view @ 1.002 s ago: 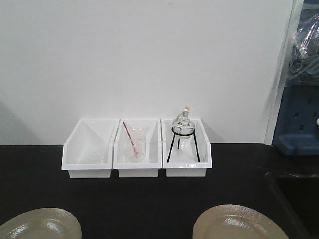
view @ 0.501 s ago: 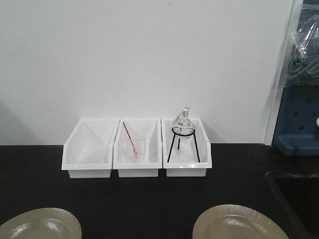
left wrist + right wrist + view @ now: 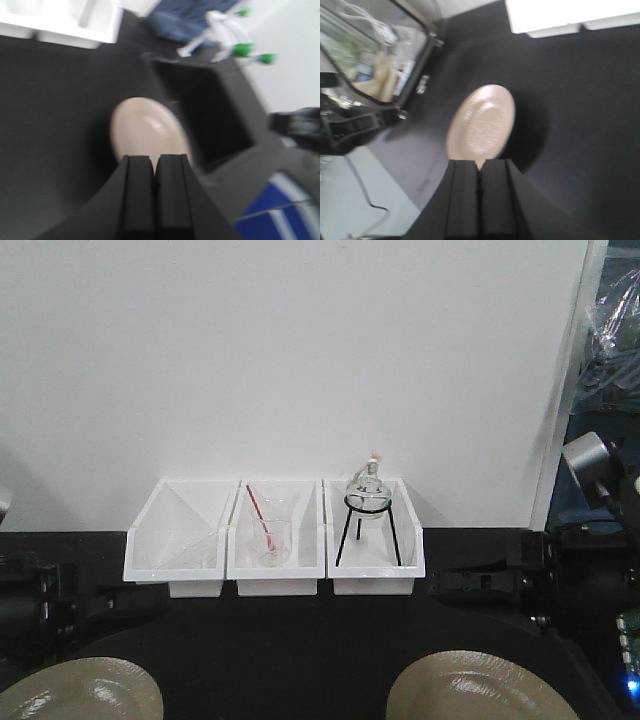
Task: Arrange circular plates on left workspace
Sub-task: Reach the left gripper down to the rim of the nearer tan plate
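Two round beige plates lie flat on the black countertop (image 3: 300,640) at the front edge of the front view, the left plate (image 3: 80,692) and the right plate (image 3: 480,688). My left gripper (image 3: 115,605) hovers high above the countertop on the side of the left plate, and my right gripper (image 3: 465,585) high above it on the side of the right plate. The left wrist view shows my left gripper (image 3: 155,167) shut and empty, pointing across at the right plate (image 3: 147,130) beside the sink. The right wrist view shows my right gripper (image 3: 480,167) shut and empty, pointing at the left plate (image 3: 482,122).
Three white bins (image 3: 275,540) stand in a row at the back wall; the middle one holds a glass beaker (image 3: 268,535) with a red rod, the right one a flask on a black tripod (image 3: 368,515). A recessed black sink (image 3: 210,110) lies at the right.
Both arms have come into the front view, the left from the left side and the right from the right side. The plates and bins have not moved.
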Robot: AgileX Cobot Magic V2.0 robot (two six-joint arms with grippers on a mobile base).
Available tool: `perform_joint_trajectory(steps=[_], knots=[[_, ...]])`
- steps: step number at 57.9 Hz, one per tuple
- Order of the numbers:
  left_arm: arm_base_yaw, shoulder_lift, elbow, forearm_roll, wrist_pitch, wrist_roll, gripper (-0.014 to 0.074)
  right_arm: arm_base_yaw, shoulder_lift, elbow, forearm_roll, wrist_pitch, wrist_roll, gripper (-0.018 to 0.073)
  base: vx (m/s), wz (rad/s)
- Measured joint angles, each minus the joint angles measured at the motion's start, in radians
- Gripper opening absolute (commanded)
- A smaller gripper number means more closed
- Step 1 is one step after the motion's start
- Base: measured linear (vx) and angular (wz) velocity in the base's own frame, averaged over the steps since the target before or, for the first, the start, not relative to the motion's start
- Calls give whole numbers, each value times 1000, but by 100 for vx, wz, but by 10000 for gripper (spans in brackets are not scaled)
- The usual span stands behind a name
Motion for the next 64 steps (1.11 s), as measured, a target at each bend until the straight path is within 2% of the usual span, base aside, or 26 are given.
perform_joint_trajectory(steps=[4,8,15,25,31,36,51,54,58,64], knots=[[-1,26,0,-98,-5,19,3,0,14,-1,60,-25,-18,2,0,0],[-1,34,0,-142,-41,27,3,0,17,-1,101,-67,-26,2,0,0],[-1,34,0,-168,-103,30,4,0,17,-1,134,-103,-29,2,0,0],[23,34,0,-145,-120,31,20,0,17,-1,137,-124,-30,13,0,0],[83,34,0,-104,-114,31,53,0,17,-1,136,-125,-30,17,0,0],[161,34,0,-67,-80,26,103,0,17,-1,132,-125,-30,20,0,0],[452,34,0,64,24,2,388,0,17,-1,100,-126,-79,23,0,0],[503,35,0,120,27,-20,448,0,17,-1,94,-126,-95,23,0,0],[551,50,-1,206,44,-59,486,0,17,-1,79,-125,-112,23,0,0],[583,107,-3,341,94,-85,507,0,17,-1,53,-114,-118,23,0,0]])
